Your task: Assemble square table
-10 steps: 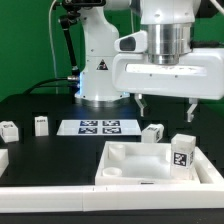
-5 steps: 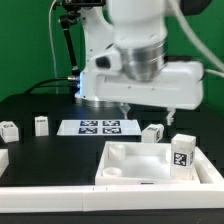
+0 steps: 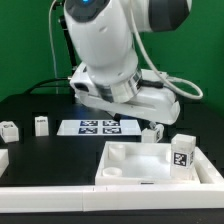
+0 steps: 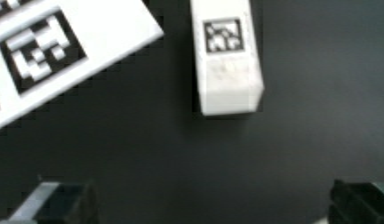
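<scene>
The square tabletop (image 3: 128, 163) lies hollow face up at the front of the exterior view. One tagged leg (image 3: 182, 152) stands at its right corner. Another leg (image 3: 151, 133) lies on the black table just behind the slab. It also shows in the wrist view (image 4: 228, 55), lying ahead of the fingers with its tag up. Two more legs (image 3: 9, 131) (image 3: 41, 125) lie at the exterior view's left. My gripper (image 3: 156, 124) (image 4: 210, 205) hangs just above the leg behind the slab. It is open wide and empty, with both fingertips (image 4: 56, 202) apart from the leg.
The marker board (image 3: 98, 126) (image 4: 47, 50) lies behind the slab, beside a lying leg. A long white bar (image 3: 90, 196) runs along the front edge, with another piece (image 3: 3, 160) at the left. The robot base (image 3: 100, 75) stands behind.
The arm has swung and tilted, and the gripper has come down and toward the exterior view's left, to the lying leg behind the slab. The jaws stay open. No part has moved.
</scene>
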Controlling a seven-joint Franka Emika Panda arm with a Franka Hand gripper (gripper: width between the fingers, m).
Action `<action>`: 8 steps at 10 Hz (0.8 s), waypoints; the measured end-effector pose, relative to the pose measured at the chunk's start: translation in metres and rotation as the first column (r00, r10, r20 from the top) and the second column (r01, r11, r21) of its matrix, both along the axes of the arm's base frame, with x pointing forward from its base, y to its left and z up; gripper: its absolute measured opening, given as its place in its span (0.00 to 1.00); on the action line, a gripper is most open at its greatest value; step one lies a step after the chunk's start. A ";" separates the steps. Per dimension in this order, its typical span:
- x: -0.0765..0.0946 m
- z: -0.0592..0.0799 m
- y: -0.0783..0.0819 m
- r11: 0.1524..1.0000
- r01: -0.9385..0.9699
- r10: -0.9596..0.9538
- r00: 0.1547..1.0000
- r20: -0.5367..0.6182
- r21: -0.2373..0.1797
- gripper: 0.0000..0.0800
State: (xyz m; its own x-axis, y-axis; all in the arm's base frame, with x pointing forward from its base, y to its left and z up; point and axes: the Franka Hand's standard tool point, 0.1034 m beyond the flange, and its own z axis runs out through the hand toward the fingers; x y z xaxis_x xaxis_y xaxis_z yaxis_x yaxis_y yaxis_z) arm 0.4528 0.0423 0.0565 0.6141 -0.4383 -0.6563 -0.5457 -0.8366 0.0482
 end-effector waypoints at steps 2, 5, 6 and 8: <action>-0.011 -0.015 0.023 0.998 0.058 -0.058 0.998 0.011 0.000 0.81; -0.022 -0.018 0.026 0.996 0.086 -0.085 0.996 -0.020 0.032 0.81; -0.023 -0.019 0.026 0.996 0.086 -0.086 0.996 -0.022 0.032 0.81; -0.024 -0.022 0.028 0.995 0.095 -0.094 0.995 -0.017 0.032 0.81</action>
State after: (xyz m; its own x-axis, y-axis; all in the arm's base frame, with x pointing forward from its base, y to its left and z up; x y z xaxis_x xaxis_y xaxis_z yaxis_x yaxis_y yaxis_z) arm 0.4290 0.0705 0.0348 0.5607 -0.4719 -0.6804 -0.6218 -0.7826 0.0304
